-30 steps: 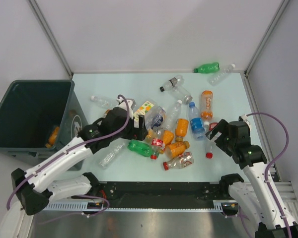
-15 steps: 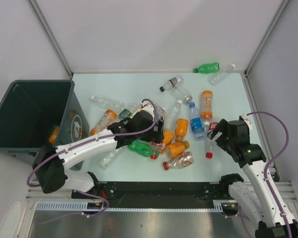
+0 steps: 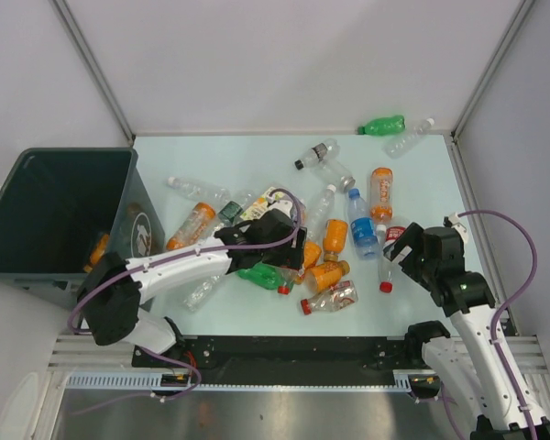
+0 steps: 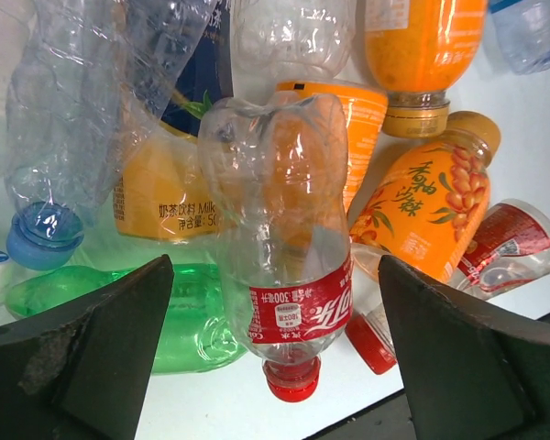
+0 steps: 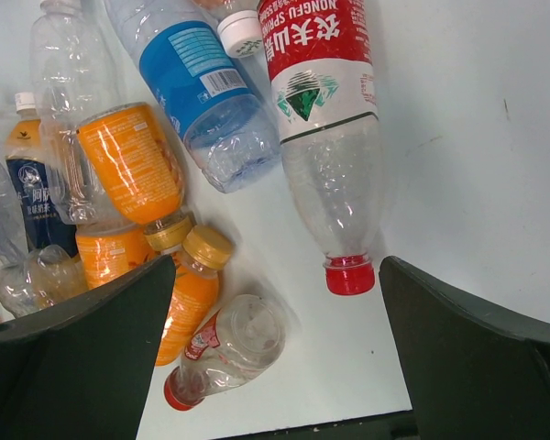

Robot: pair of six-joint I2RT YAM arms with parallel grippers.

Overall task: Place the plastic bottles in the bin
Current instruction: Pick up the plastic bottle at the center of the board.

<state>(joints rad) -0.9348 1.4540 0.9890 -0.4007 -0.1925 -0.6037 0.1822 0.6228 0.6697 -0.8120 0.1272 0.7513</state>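
**Q:** Which step is in hand, and where are the task's things?

**A:** Most of the plastic bottles [image 3: 335, 234] are heaped near the middle of the counter [image 3: 257, 156], with a few lying apart by its far edge. The bin [image 3: 46, 206] is set beside the counter's left edge, and one orange bottle [image 3: 98, 249] is seen inside. The task is judged to be at an early stage, with a pick-up being prepared.

**Q:** How are the jaws set?

**A:** Both pairs are held wide apart and nothing is gripped. The left arm [image 3: 179, 266] is extended over the heap, and a clear red-labelled bottle [image 4: 289, 275] is framed between its jaws. The right jaws are poised above a clear bottle with a red-and-white label [image 5: 325, 137] at the heap's right side.

**Q:** What is called for next?

**A:** The left jaws should be lowered and closed on the red-labelled bottle's body, above its red cap [image 4: 291, 378]. Bottles touching it may be disturbed. It should then be carried left and released over the bin.
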